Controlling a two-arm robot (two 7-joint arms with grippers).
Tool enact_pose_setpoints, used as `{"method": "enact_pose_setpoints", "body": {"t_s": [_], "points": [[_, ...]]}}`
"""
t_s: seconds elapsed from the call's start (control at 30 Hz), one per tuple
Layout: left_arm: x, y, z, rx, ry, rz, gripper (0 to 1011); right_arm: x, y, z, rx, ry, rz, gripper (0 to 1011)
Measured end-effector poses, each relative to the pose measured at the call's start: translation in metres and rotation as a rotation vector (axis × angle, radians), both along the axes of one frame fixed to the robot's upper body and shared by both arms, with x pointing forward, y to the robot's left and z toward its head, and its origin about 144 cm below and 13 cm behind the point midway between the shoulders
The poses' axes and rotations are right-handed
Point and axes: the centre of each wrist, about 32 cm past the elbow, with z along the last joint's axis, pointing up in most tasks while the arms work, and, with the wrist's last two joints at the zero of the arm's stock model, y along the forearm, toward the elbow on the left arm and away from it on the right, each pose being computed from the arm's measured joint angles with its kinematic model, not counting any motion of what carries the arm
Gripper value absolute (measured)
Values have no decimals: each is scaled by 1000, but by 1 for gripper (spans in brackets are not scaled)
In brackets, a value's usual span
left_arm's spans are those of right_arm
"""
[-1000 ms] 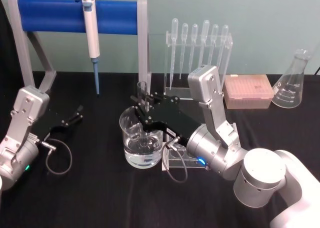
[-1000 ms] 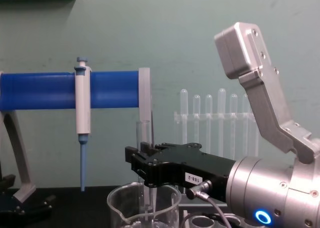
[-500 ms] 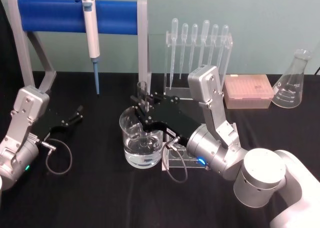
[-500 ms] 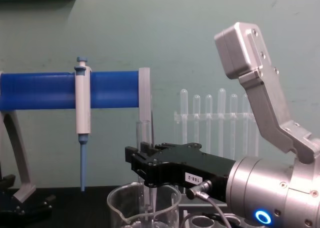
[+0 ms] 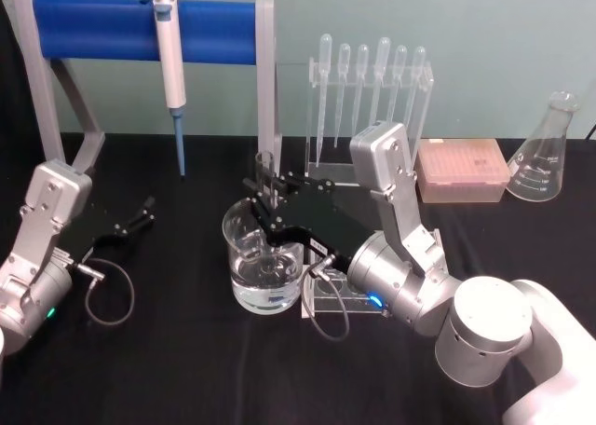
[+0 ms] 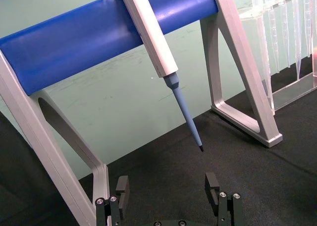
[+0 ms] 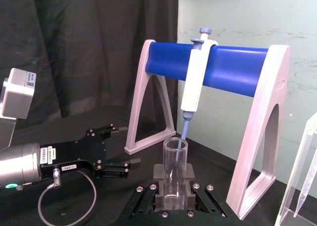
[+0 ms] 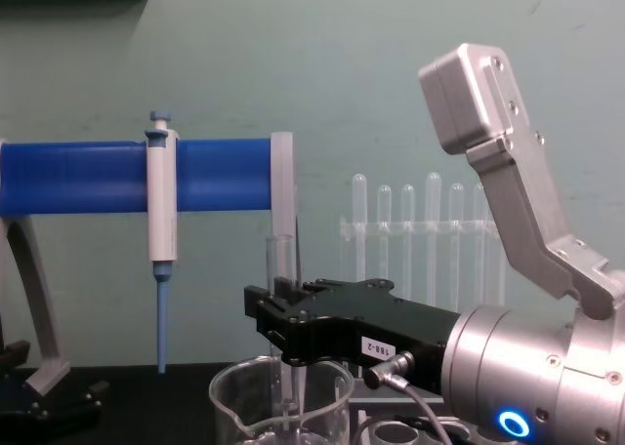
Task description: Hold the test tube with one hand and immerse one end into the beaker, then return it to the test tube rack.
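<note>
Fingers [image 7: 159, 200], right gripper [image 5: 268, 198]: clamp test tube [image 7: 175, 171] — in beaker [image 5: 242, 239], unmoved | left gripper [image 6: 168, 189] parked apart

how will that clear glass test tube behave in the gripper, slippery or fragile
The long clear glass test tube is probably stiff, light and fragile; a hard squeeze could crack it. Its smooth round wall, pinched by the black right gripper, may slip. Laid down, it would likely roll.

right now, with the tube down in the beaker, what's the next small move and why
Probably lift straight up. The right gripper is shut on the test tube, upright with its lower end inside the beaker; it must clear the rim before heading to the test tube rack.
</note>
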Motion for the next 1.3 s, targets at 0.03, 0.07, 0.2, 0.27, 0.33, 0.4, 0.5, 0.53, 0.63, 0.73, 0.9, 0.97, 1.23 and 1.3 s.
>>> {"method": "enact_pose_setpoints", "body": {"t_s": [0.03,0.07,0.2,0.27,0.33,0.4,0.5,0.53,0.63,0.73,0.9,0.97,1.23,1.3], "points": [[0,0,0,0,0,0,1000,0,0,0,0,0,0,226],[0,0,0,0,0,0,1000,0,0,0,0,0,0,225],[0,0,0,0,0,0,1000,0,0,0,0,0,0,225],[0,0,0,0,0,0,1000,0,0,0,0,0,0,225],[0,0,0,0,0,0,1000,0,0,0,0,0,0,226],[0,0,0,0,0,0,1000,0,0,0,0,0,0,225],[0,0,0,0,0,0,1000,0,0,0,0,0,0,225],[0,0,0,0,0,0,1000,0,0,0,0,0,0,225],[0,0,0,0,0,0,1000,0,0,0,0,0,0,226],[0,0,0,0,0,0,1000,0,0,0,0,0,0,226],[0,0,0,0,0,0,1000,0,0,0,0,0,0,226],[0,0,0,0,0,0,1000,0,0,0,0,0,0,226],[0,0,0,0,0,0,1000,0,0,0,0,0,0,225],[0,0,0,0,0,0,1000,0,0,0,0,0,0,226]]}}
